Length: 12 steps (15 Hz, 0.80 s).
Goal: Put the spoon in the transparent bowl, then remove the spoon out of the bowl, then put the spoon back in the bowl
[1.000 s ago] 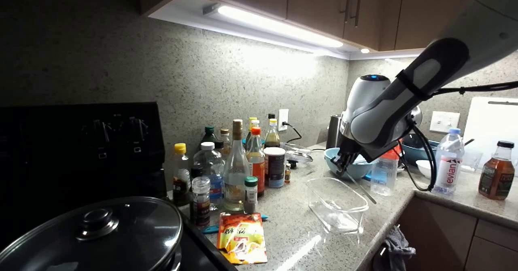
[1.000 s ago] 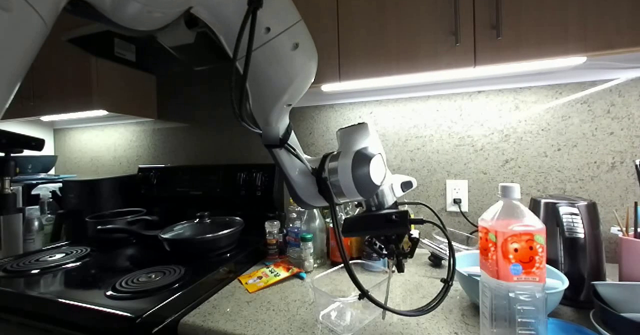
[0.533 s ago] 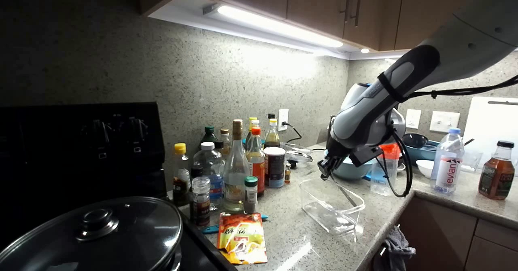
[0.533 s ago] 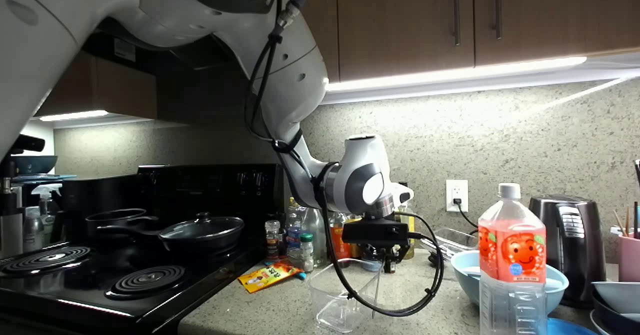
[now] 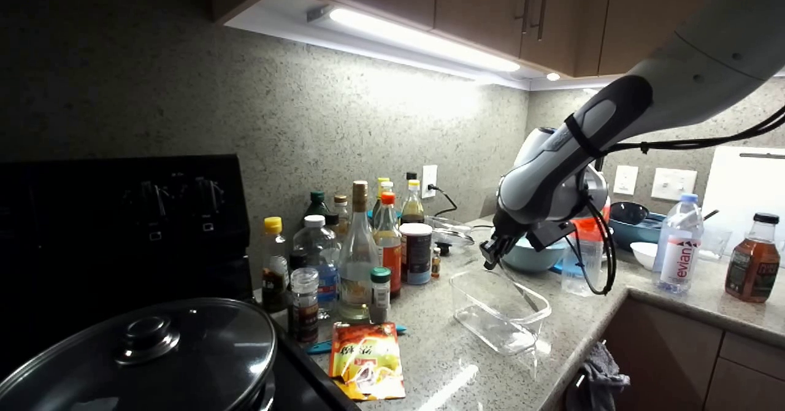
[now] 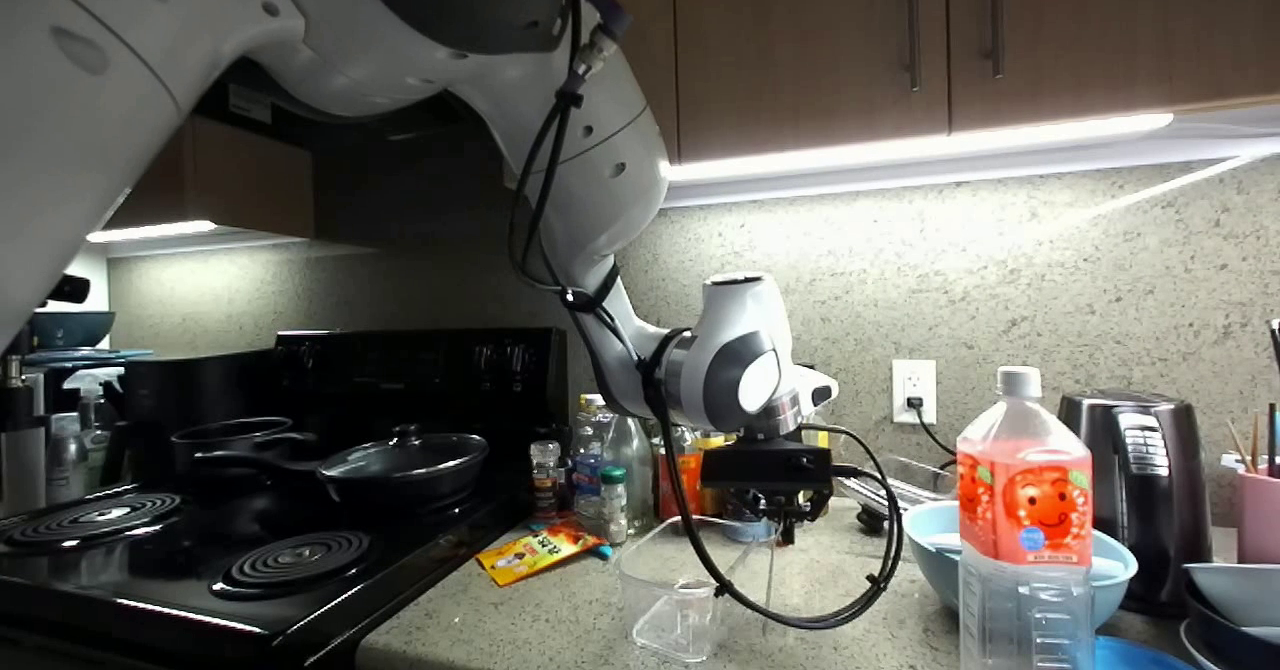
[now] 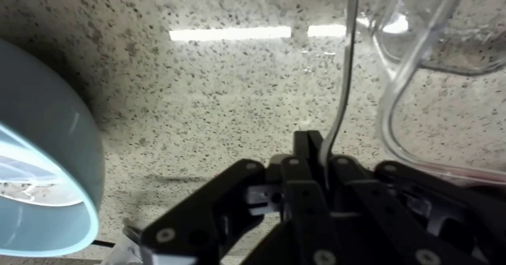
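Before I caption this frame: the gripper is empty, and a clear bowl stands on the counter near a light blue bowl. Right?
Empty is wrong: the wrist view shows the gripper shut on the spoon. The clear bowl stands on the counter near the light blue bowl.

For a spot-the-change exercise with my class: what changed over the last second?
In an exterior view, the gripper and the spoon moved left, toward the bottles; the transparent bowl also shifted slightly left. The spoon stayed gripped; nothing was let go. The bottles and light blue bowl stayed put.
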Each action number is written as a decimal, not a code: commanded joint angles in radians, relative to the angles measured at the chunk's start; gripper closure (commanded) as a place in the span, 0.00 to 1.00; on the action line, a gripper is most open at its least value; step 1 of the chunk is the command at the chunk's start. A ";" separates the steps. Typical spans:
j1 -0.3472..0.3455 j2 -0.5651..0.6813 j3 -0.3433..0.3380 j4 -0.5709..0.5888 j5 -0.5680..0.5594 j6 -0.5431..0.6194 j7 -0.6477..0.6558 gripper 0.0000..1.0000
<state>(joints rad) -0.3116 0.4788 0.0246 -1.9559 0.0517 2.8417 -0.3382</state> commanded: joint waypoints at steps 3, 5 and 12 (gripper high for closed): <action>0.030 0.048 -0.098 0.039 -0.033 0.004 0.076 0.99; 0.010 0.072 -0.086 0.056 -0.015 0.002 0.061 0.99; -0.054 0.165 -0.009 0.132 0.015 -0.010 0.014 0.99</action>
<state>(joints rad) -0.3286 0.6112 -0.0273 -1.8589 0.0482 2.8402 -0.3015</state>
